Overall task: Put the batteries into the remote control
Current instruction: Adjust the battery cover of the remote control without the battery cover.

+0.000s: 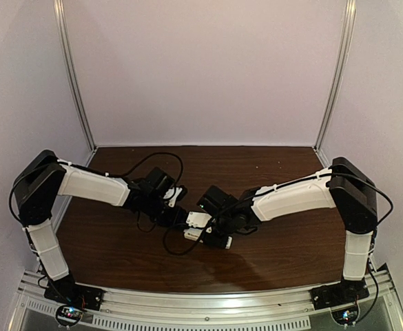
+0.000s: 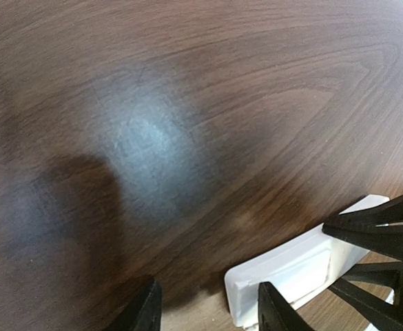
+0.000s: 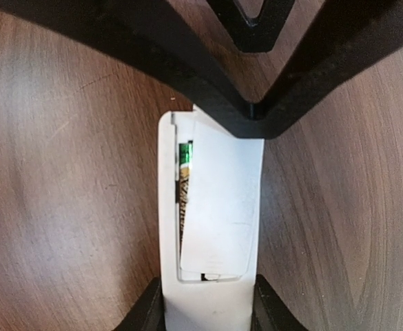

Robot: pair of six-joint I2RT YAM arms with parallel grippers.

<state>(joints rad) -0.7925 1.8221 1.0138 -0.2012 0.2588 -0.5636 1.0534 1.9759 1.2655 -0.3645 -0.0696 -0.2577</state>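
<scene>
Light, stiff and probably slick, the remote control (image 3: 168,227) sat clamped by its long edges in the right pincer (image 3: 208,314) at 6 o'clock of the right wrist view, while the left pincer (image 2: 211,307) gaped empty.

Dim warm light, pale glare on table (image 2: 142,134), soft shadows

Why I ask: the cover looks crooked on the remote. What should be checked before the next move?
1. Right gripper clamped on the remote: ok.
2. Battery seated inside the remote: ok for the one showing beside the cover; a second one, cannot tell.
3. Cover square on the remote: not ok, it lies slanted with a gap along one side.
4. Left gripper open: ok.
5. Left gripper's contact with the cover: cannot tell.
</scene>
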